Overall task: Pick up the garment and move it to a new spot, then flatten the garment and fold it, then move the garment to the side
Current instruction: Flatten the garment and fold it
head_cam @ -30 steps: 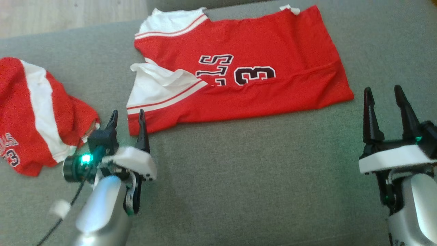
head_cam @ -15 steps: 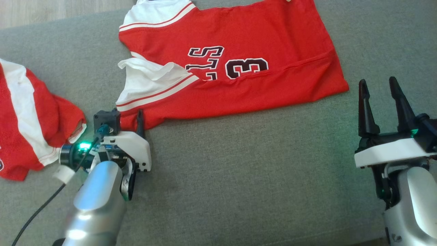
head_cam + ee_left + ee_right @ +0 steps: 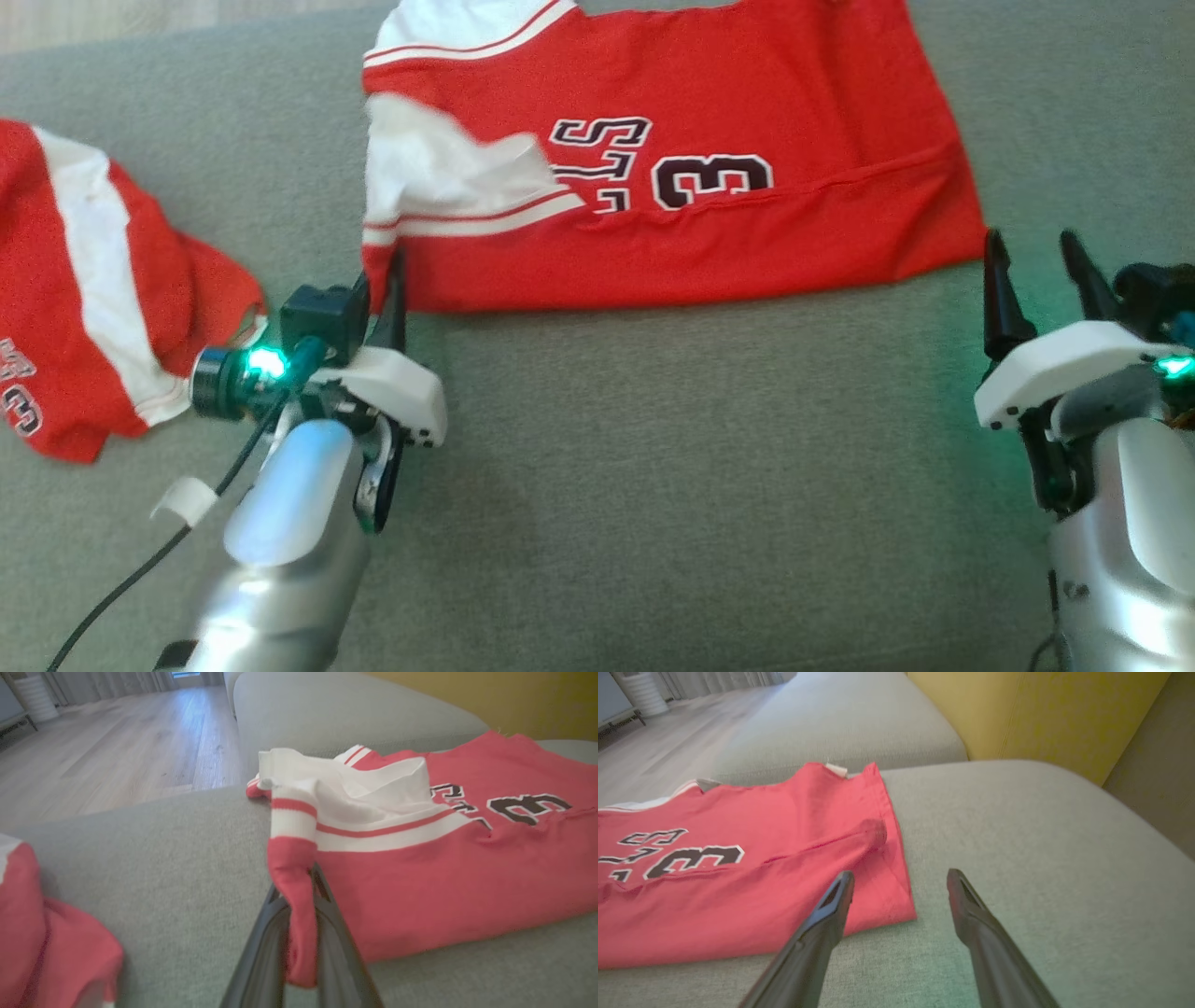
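Observation:
The garment [image 3: 709, 112] is a red jersey with white striped sleeves and dark lettering, lying folded lengthwise on the grey sofa [image 3: 653, 485]. My left gripper [image 3: 381, 280] is shut on its near left corner. In the left wrist view that red corner of the garment [image 3: 420, 872] hangs pinched between the left gripper's [image 3: 299, 886] two fingers, lifted a little off the cushion. My right gripper [image 3: 1032, 245] stands open just off the near right corner. In the right wrist view the right gripper [image 3: 900, 875] has its left finger over the garment's [image 3: 738, 896] edge and its right finger over bare cushion.
A second red and white jersey [image 3: 84, 280] lies crumpled at the far left, close to my left arm. A yellow cushion [image 3: 1041, 714] rises behind the sofa on the right. Wooden floor [image 3: 117, 751] lies beyond the sofa's far edge.
My left gripper has shut on the garment's near left corner and pulled it up slightly. The right gripper has come closer to the near right corner. The head camera has shifted.

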You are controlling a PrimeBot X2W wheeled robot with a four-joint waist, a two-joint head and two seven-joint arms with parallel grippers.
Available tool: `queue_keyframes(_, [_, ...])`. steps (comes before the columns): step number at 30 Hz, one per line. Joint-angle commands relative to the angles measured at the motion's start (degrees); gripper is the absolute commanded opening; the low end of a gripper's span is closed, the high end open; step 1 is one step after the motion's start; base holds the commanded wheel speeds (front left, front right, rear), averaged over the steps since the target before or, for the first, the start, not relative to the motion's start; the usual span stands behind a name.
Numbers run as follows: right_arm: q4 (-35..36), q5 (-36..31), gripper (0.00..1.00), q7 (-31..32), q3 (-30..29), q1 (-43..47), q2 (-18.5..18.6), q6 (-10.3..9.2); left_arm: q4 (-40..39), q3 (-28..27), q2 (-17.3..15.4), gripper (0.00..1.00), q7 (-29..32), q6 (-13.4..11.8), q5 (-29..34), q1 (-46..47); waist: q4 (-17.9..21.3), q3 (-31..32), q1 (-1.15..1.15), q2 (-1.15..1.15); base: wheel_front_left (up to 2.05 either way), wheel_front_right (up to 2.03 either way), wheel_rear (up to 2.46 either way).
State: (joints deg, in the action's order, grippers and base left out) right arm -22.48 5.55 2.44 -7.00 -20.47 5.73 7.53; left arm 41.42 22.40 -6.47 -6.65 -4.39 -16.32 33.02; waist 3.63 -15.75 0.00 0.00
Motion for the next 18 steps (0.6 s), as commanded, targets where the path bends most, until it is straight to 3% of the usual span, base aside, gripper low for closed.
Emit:
queue_keyframes(1, [-0.2, -0.5, 1.0, 1.7, 0.1, -2.5, -0.8, -0.04, -2.9, -1.1, -1.1, 0.0, -1.3, -0.5, 0.8, 1.8, -0.9, -0.4, 0.0, 0.0, 0.0, 0.0, 0.0])
queue_keyframes(9, [-12.4, -4.1, 1.0, 4.6, -9.5, -9.9, -2.8, -0.04, -9.9, 1.4, -0.8, 0.0, -1.0, -0.7, 2.2, 1.6, -3.2, -1.5, 0.0, 0.0, 0.0, 0.0, 0.0])
queue_keyframes(18, [-26.3, -2.6, 1.0, 2.4, -8.8, -16.8, -2.8, -0.04, -13.9, 1.9, -1.9, 0.0, 1.0, -1.6, 2.0, 0.4, -3.7, -3.2, 0.0, 0.0, 0.0, 0.0, 0.0])
